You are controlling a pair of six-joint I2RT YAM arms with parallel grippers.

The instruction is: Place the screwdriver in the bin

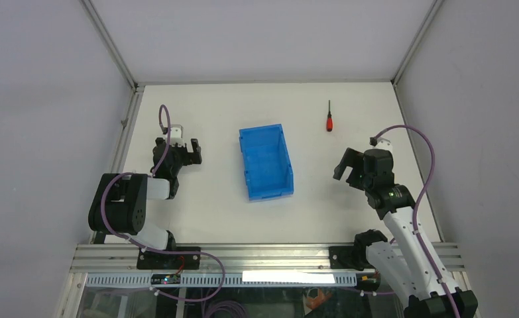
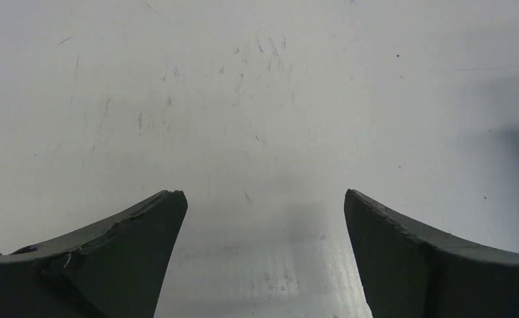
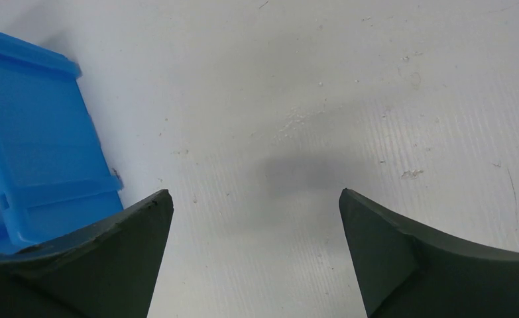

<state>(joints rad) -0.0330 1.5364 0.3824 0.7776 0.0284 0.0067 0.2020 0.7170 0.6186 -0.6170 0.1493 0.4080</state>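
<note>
One white surface [image 1: 210, 212] carries the blue bin [image 1: 268, 192] near its middle. The left gripper [image 2: 263, 195] and the right gripper [image 3: 253, 192] stand on either side of it, both spread wide. The small red screwdriver [image 1: 329, 121] lies toward the far edge, right of the bin and apart from it.

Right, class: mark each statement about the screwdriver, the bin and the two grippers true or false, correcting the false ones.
1. The screwdriver lies inside the bin. False: it lies on the table, apart from the bin.
2. The left gripper and the right gripper are both open, holding nothing. True.
3. In the top view, the bin stands between the two grippers. True.
4. The screwdriver lies nearer the left gripper. False: it lies nearer the right gripper.
</note>
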